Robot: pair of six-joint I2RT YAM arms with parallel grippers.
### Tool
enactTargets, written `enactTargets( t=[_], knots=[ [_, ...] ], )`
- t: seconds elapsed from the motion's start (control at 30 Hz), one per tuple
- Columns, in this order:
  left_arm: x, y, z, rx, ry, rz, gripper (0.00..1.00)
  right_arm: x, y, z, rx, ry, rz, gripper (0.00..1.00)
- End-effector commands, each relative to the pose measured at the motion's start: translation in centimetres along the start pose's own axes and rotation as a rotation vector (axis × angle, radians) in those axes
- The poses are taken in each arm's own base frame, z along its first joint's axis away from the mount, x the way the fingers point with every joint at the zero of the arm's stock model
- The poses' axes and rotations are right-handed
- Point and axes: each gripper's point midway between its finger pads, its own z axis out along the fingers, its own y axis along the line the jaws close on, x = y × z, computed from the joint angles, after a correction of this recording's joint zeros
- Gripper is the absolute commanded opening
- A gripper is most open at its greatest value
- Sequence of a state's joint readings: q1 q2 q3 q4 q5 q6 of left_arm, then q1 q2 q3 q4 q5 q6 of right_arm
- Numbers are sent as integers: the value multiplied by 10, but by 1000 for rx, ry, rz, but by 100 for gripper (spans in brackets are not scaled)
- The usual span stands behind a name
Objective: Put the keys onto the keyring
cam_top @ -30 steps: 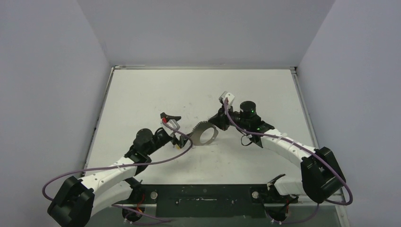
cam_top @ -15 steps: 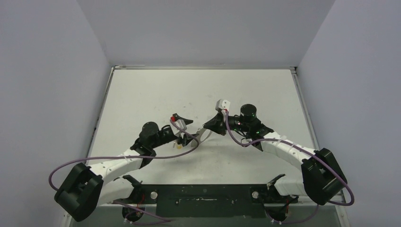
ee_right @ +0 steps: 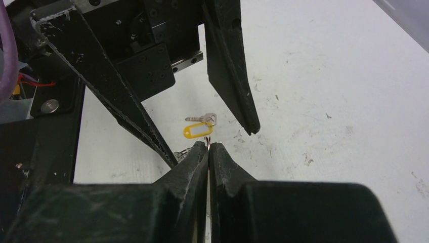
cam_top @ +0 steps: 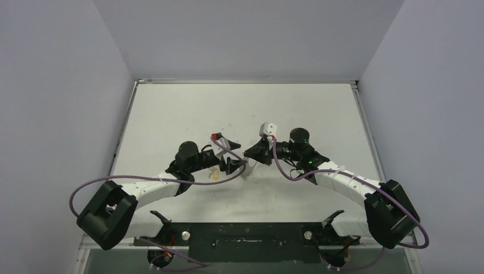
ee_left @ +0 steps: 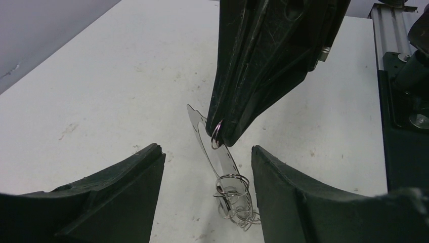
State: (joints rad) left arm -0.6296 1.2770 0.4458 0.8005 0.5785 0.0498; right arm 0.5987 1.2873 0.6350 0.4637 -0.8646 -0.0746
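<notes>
Left gripper [ee_left: 207,152] now straddles the keyring [ee_left: 223,158], jaws narrower yet apart, having closed in on the right gripper [ee_left: 225,137], whose shut tips clamp it; the yellow-tagged key [ee_right: 196,131] lies just beyond them, unthreaded.

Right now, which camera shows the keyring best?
Left wrist: the keyring hangs clearly from the right gripper. Right wrist shows only a sliver at its own jaw tips; top external shows barely a glint.

Overhead rear — close wrists share keyring [ee_left: 225,161].
</notes>
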Motion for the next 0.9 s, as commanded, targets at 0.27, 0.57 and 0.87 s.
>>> enactTargets(
  t=[0.27,0.57,0.87],
  knots=[
    [-11,7,14,-21,-30,15,33,-34,6,-2,1,-119,-95,0],
    [-24,12,3,-90,-128,59,0,-21,9,0,-15,-92,-66,0],
    [-26,12,-4,-100,-82,71,0,-16,3,-5,25,-38,-84,18]
  ],
)
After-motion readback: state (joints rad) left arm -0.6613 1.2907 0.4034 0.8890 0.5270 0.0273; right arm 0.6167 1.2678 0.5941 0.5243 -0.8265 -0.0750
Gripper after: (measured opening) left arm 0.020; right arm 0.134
